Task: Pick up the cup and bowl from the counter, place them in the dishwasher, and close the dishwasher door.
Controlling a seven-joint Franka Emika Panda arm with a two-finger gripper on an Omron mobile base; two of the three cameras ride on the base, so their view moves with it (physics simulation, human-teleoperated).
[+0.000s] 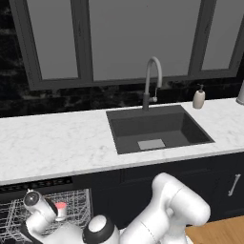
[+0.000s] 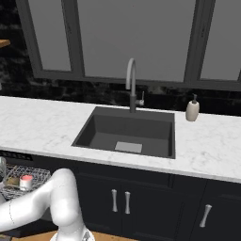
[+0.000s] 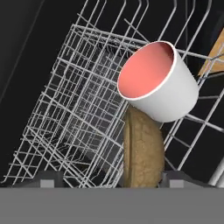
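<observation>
**Bowl goes into the rack beside the cup**

The shallow golden-brown wooden-looking bowl (image 3: 142, 151) stands on edge between the two dark finger tips of the end effector (image 3: 109, 179), no longer held, in the white wire rack (image 3: 83, 109) of the dark dishwasher (image 1: 38, 183). The short white cup with the red inside (image 3: 159, 81) stands upright in that rack, touching the bowl's upper rim. Finishing well probably means backing away without nudging the cup. The white marble worktop (image 1: 62, 143) lies above.
</observation>
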